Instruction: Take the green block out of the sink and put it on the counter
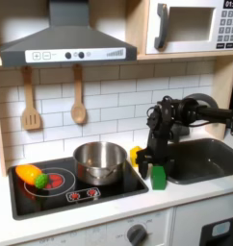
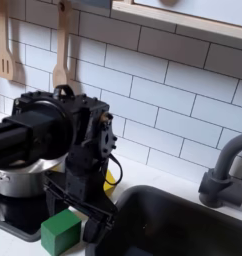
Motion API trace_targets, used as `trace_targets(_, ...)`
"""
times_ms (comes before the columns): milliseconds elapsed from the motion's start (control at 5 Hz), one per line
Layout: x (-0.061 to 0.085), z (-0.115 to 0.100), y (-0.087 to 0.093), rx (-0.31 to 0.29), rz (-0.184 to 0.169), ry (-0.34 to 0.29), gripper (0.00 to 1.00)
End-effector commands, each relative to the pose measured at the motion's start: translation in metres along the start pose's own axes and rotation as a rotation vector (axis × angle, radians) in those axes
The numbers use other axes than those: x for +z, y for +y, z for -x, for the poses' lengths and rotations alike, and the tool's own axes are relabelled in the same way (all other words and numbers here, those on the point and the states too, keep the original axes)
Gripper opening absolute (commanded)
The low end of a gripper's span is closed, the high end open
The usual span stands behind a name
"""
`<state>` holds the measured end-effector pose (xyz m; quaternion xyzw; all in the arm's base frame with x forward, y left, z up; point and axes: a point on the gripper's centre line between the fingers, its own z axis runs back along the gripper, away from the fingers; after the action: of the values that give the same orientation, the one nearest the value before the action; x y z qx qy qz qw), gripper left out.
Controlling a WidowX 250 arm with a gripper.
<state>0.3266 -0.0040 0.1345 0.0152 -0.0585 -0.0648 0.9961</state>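
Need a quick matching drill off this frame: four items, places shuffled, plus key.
Items:
1. green block
2. pot
3. toy vegetable
4. claw

Places:
A. on the stovetop, rear burner at the first exterior view's right
B. on the counter strip between stovetop and sink
C. just above the counter, beside the green block
D. on the front burner at the first exterior view's left

Pairs: 1-B, 2-A, 3-D, 4-C
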Motion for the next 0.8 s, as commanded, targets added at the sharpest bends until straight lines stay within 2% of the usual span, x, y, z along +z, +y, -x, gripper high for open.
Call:
trace_targets(0, 0.0, 0.0, 0.0, 0.0, 0.0, 0.0, 1.0)
trace_targets(200, 0.0, 0.0, 0.0, 0.0, 0.0, 0.0, 1.0)
trace_targets(400, 0.0095, -0.005, -0.0023, -0.006, 0.011, -0.053, 1.0)
trace_targets(600, 0.0055, -0.0075, -0.0013, -0.022, 0.012, -0.025, 1.0)
